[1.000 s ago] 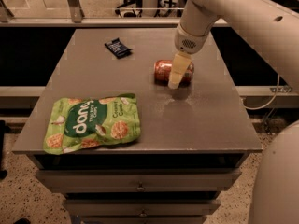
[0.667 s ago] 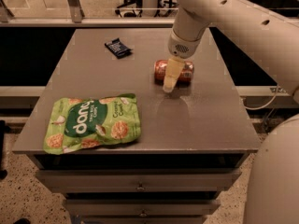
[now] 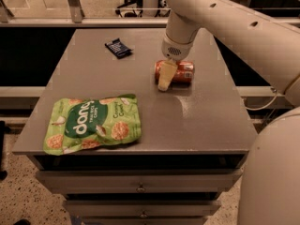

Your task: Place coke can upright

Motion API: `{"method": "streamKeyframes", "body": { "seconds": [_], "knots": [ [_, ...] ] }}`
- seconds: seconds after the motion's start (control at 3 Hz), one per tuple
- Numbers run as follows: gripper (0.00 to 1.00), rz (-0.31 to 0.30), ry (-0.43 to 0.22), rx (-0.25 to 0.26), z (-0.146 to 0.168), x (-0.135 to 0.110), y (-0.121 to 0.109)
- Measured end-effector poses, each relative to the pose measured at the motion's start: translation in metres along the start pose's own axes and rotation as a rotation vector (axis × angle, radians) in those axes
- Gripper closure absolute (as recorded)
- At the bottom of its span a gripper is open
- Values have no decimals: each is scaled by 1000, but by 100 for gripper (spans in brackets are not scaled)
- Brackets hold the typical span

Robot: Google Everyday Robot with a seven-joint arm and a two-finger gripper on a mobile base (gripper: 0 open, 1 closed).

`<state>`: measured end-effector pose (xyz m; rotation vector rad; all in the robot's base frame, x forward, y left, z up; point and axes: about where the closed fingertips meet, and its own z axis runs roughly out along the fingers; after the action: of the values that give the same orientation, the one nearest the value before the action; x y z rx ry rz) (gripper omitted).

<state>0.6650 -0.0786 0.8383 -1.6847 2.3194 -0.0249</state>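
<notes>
The coke can (image 3: 182,72) lies on its side on the grey table (image 3: 201,121), right of centre, with its length running left to right. It is red-orange with pale markings. My gripper (image 3: 165,80) comes down from the white arm above and sits at the can's left end, covering that end. It is low, near the table top and touching or nearly touching the can.
A green snack bag (image 3: 93,123) lies flat at the front left of the table. A small dark packet (image 3: 118,48) lies at the back left. The table's right edge is some way from the can. My white arm and body fill the right side.
My gripper has moved left along the can, from its right part to its left end. The can has stayed on its side in the same place.
</notes>
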Motion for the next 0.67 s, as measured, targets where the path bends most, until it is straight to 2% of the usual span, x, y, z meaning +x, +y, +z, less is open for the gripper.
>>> {"method": "streamKeyframes", "body": {
  "seconds": [0.33,0.67],
  "knots": [
    [49,9,4,6,-2,-2,-1],
    [73,14,-42,13,-20,-8,-2]
  ]
}}
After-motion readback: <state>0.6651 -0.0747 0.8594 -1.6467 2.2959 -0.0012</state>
